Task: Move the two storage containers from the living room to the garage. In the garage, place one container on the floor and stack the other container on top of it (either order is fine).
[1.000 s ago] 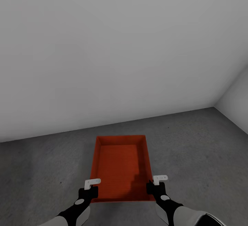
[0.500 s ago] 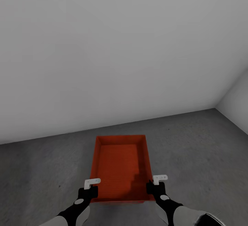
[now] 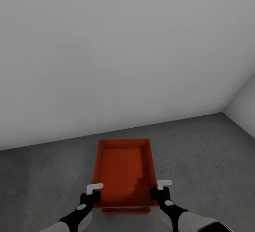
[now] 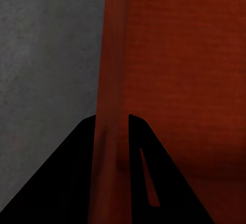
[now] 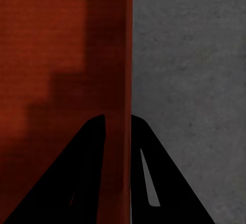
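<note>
You hold the orange-red bin (image 3: 124, 170) by its two side walls, over the grey garage floor (image 3: 198, 154) near the pale wall (image 3: 124, 48); the left claw (image 3: 92, 193) pinches one wall, the right claw (image 3: 160, 189) the other; both grips look thin, so uneven lowering could tilt it or let it slip; a red edge (image 3: 125, 210) below may be the second bin, mostly hidden, so alignment is hard to judge.
</note>
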{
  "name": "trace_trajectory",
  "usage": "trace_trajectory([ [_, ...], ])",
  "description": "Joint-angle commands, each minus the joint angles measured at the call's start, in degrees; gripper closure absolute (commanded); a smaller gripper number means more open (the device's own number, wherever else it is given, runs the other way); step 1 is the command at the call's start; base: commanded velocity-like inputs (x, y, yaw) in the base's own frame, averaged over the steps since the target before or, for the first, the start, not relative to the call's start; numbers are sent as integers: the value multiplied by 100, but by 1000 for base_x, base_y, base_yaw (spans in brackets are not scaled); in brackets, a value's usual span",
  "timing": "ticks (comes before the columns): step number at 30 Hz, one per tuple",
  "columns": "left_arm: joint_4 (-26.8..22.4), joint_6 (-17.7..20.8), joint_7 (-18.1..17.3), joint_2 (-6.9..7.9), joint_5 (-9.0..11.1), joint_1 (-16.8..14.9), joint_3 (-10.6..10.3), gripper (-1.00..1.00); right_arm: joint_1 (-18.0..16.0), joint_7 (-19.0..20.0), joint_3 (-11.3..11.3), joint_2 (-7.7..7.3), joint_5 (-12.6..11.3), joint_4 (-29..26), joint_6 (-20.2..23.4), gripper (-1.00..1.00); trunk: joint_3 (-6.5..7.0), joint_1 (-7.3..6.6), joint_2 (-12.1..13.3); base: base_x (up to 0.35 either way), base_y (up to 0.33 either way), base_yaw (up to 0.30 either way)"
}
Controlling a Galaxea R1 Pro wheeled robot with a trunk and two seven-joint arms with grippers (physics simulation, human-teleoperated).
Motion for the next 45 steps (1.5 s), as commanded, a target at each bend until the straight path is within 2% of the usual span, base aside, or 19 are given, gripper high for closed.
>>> trace_trajectory([
  [1,-51,-26,58,-3,-75,-4,64,100,-3,132,-290,5,24,19,2,100,-5,0,-4,2,0,0],
  [28,-51,-27,54,-3,-75,-4,64,100,-3,127,-290,14,26,20,-6,100,-5,0,-4,0,0,0],
  [45,-51,-27,52,-3,-75,-4,64,100,-3,79,-290,14,25,20,-6,100,-5,0,-4,0,0,-90],
])
